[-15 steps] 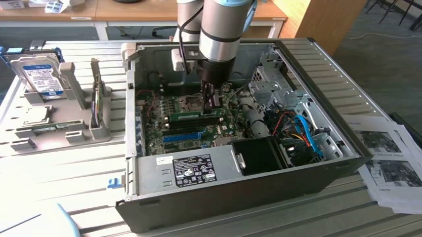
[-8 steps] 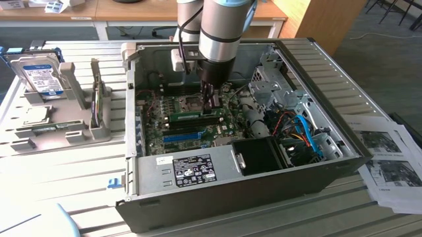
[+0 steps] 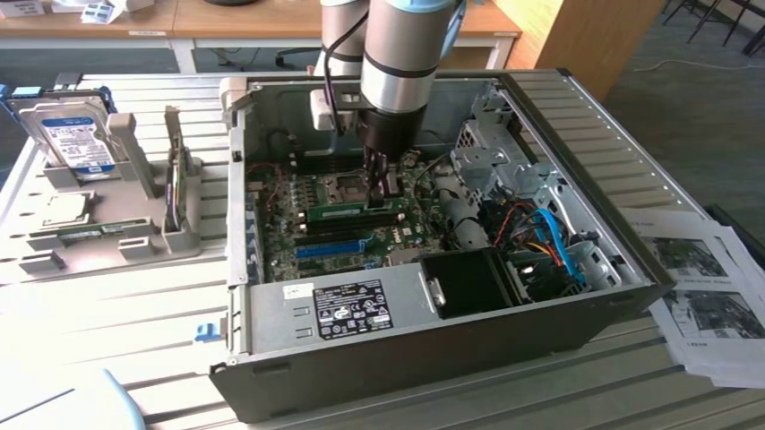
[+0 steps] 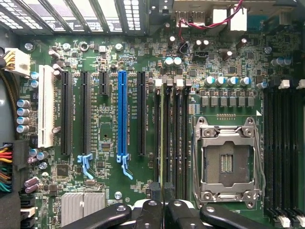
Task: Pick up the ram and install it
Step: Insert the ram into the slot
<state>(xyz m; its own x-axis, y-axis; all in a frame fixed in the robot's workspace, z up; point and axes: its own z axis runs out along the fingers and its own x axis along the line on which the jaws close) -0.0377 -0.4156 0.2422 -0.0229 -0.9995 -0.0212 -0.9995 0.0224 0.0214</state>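
The open computer case lies on its side with the green motherboard facing up. My gripper reaches down into it beside the empty processor socket. The ram stands edge-on in one of the black memory slots next to the socket, and appears as a green strip running toward the exterior view's left. The black fingertips press together on one end of the ram, so my gripper is shut on it. Whether the ram is fully seated I cannot tell.
A long blue slot and black expansion slots lie beside the memory slots. More memory slots flank the socket's other side. At the exterior view's left, a grey fixture holds a hard drive. Papers lie at the right.
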